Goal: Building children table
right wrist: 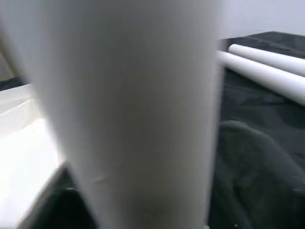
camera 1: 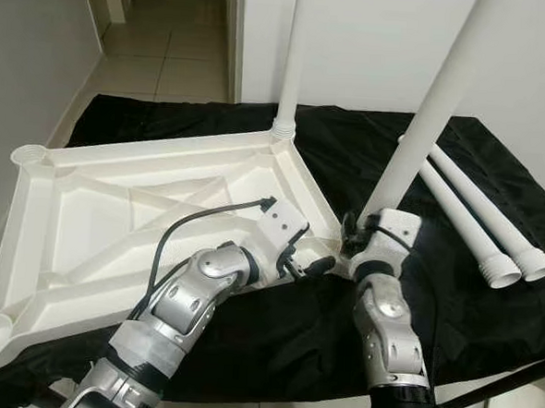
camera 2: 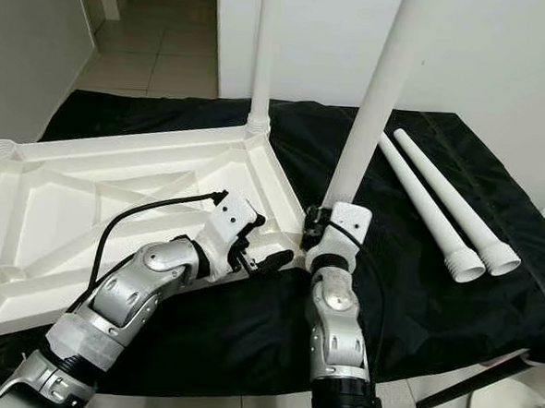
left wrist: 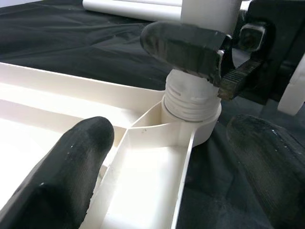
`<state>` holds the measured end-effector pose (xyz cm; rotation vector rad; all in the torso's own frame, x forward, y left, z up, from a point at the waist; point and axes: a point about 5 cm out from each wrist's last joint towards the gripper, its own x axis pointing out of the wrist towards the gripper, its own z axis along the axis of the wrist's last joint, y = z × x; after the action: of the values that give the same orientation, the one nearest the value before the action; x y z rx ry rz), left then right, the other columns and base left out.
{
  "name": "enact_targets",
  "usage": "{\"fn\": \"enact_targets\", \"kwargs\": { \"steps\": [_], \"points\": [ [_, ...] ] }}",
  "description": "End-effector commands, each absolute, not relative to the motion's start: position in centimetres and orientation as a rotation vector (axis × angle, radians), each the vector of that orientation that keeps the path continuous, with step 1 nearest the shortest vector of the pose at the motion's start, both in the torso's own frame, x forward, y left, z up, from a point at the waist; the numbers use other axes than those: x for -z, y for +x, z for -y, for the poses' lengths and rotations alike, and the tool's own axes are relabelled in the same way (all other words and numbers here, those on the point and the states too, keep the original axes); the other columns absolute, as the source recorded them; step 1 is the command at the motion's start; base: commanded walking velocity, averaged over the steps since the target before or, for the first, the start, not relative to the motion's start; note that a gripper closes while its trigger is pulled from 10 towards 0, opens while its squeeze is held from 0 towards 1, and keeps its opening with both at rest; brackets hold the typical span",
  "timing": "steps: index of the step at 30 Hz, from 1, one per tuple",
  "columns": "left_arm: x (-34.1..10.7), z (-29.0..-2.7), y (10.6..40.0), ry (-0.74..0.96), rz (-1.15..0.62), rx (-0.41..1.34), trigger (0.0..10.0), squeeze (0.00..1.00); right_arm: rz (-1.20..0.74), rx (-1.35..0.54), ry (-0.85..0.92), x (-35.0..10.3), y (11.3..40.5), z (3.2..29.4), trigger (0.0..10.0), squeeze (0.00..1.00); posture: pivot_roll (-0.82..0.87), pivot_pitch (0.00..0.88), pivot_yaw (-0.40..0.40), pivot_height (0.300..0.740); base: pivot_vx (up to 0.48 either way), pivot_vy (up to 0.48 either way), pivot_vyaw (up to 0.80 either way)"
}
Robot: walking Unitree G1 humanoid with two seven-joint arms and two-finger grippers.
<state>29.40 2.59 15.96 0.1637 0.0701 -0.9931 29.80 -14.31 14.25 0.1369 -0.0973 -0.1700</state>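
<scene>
at the tabletop's (camera 1: 97, 202) near right corner socket (left wrist: 190, 121) | right gripper (camera 1: 356, 237) clamps tilted leg (camera 1: 426, 112), threads half seated | left gripper (camera 1: 310, 265) open, near rim | straighten leg before twisting, avoid cross-threading

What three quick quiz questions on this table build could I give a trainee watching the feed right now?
1. True or false: two loose legs lie on the black cloth.
2. How many legs stand in the tabletop corners?
A one
B two
C four
3. Which gripper holds the near leg at its base?

Key: 1 true. 2 B, counting the far leg. 3 the right gripper; the left gripper sits open beside the socket.
</scene>
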Motion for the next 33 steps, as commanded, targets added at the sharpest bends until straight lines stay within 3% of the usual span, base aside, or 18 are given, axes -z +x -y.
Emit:
{"fn": "enact_targets", "kwargs": {
  "steps": [1, 14, 15, 16, 17, 33],
  "points": [
    [-15.8, -2.7, 29.3, 0.165, -0.071, 1.014, 10.0, 0.0, 0.079, 0.189, 0.155, -13.3, 28.9, 14.3, 10.0, 1.0, -0.08, 0.0, 0.0, 0.74, 0.0, 0.0, 0.0],
    [-16.0, -3.1, 29.5, 0.167, -0.064, 1.0, 10.0, 0.0, 0.04, 0.042, 0.114, -12.1, 28.6, 14.5, 10.0, 0.98, -0.08, 0.0, 0.008, 0.74, 0.0, 0.0, 0.0],
    [-16.0, -3.2, 29.5, 0.168, -0.063, 1.0, 10.0, 0.0, 0.035, 0.025, 0.114, -11.9, 28.6, 14.5, 10.0, 0.32, -0.07, 0.0, 0.007, 0.74, 0.0, 0.0, 0.0],
    [-16.0, -3.2, 29.5, 0.168, -0.063, 1.0, 10.0, 0.0, 0.035, 0.025, 0.114, -11.9, 28.6, 14.5, 10.0, 0.32, -0.07, 0.0, 0.007, 0.74, 0.0, 0.0, 0.0],
    [-16.0, -3.4, 29.5, 0.168, -0.063, 0.998, 10.0, 0.0, 0.026, -0.018, 0.113, -11.7, 28.6, 14.5, 10.0, 0.0, -0.07, 0.0, 0.006, 0.74, 0.0, 0.0, 0.0],
    [-16.1, -3.6, 29.7, 0.172, -0.044, 0.973, 10.0, 0.0, 0.061, -0.258, 0.02, -12.0, 29.3, 15.9, 10.0, 0.0, -0.07, 0.0, 0.006, 0.74, 0.0, 0.0, 0.0]
  ]
}}
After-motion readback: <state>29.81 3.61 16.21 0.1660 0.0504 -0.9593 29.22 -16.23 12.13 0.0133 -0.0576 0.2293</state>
